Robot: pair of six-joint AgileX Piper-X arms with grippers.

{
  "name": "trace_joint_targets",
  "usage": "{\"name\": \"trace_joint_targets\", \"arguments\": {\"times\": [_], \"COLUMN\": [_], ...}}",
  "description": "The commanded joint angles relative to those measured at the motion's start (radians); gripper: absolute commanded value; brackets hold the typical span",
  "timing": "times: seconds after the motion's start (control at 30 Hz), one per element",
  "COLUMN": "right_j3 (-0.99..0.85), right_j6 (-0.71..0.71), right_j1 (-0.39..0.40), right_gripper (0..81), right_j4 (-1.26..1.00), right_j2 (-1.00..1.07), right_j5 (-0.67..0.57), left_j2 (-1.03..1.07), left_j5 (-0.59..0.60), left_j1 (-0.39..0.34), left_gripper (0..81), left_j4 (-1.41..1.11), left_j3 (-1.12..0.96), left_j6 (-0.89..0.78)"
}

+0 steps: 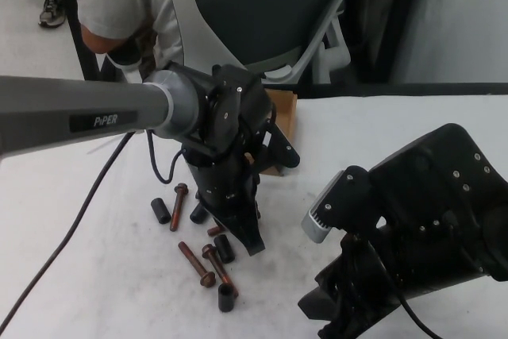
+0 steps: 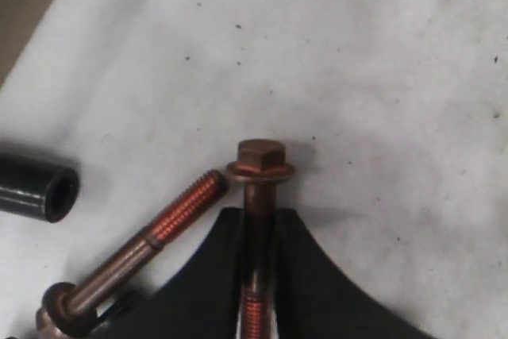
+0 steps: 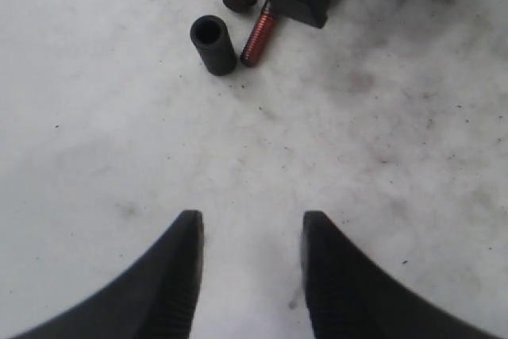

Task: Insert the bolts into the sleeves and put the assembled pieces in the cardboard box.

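Note:
My left gripper (image 2: 258, 224) is shut on the shank of a copper bolt (image 2: 260, 166), whose hex head sticks out past the fingertips just over the white table. In the high view the left gripper (image 1: 248, 240) points down among several loose bolts (image 1: 196, 263) and black sleeves (image 1: 225, 248). A second bolt (image 2: 143, 252) and an open-ended sleeve (image 2: 36, 188) lie beside it. My right gripper (image 3: 250, 236) stands open and empty low over the bare table, near the front right (image 1: 325, 311). A sleeve (image 3: 213, 44) lies ahead of it. The cardboard box (image 1: 284, 113) stands behind the left gripper, partly hidden.
A black cable (image 1: 79, 220) trails across the table's left side. A bolt (image 1: 178, 206) and a sleeve (image 1: 160, 210) lie farther left. Bare white table (image 3: 381, 132) stretches between the right gripper and the parts.

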Motion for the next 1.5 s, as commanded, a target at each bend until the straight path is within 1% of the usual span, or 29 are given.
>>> {"name": "trace_joint_targets", "arguments": {"times": [0.0,0.1,0.3,0.4,0.53,0.6,0.7,0.87,1.03,1.13,1.3,1.4,1.47], "right_j3": [-0.006,-0.006,-0.006,-0.003,-0.003,0.008,0.052,0.169,0.273,0.303,0.308,0.308,0.310], "right_j6": [-0.008,-0.008,-0.008,-0.008,-0.008,-0.008,-0.008,-0.008,-0.008,-0.005,-0.005,-0.005,0.002], "right_j1": [0.013,0.033,0.076,0.092,0.111,0.121,0.140,0.156,0.156,0.156,0.156,0.156,0.156], "right_gripper": [39.2,39.2,39.2,39.2,39.1,37.0,32.9,32.8,32.8,33.3,33.3,33.3,33.3], "right_j4": [0.002,-0.004,-0.006,-0.020,-0.068,-0.114,-0.250,-0.480,-0.692,-0.759,-0.774,-0.801,-0.842], "right_j2": [0.004,0.005,0.005,0.005,0.006,0.006,0.006,0.006,0.006,0.006,0.019,0.058,0.097], "right_j5": [-0.002,-0.002,-0.001,-0.001,-0.006,-0.008,-0.008,-0.008,-0.001,-0.001,-0.001,-0.003,-0.023], "left_j2": [-0.001,-0.006,-0.041,-0.073,-0.130,-0.161,-0.205,-0.281,-0.350,-0.388,-0.446,-0.481,-0.500], "left_j5": [0.010,0.078,0.286,0.343,0.361,0.385,0.472,0.548,0.698,0.730,0.765,0.771,0.796], "left_j1": [0.010,0.033,0.098,0.118,0.132,0.140,0.163,0.220,0.280,0.300,0.303,0.303,0.303], "left_gripper": [0.8,0.8,0.8,0.8,0.8,0.8,0.8,0.8,0.8,0.8,0.8,0.8,0.8], "left_j4": [-0.003,-0.003,0.022,-0.005,-0.057,-0.097,-0.157,-0.271,-0.492,-0.662,-0.895,-1.058,-1.181], "left_j3": [-0.012,-0.009,-0.001,0.031,0.088,0.122,0.174,0.262,0.391,0.477,0.612,0.688,0.738], "left_j6": [-0.020,-0.054,-0.128,-0.143,-0.160,-0.183,-0.225,-0.290,-0.432,-0.520,-0.654,-0.746,-0.827]}}
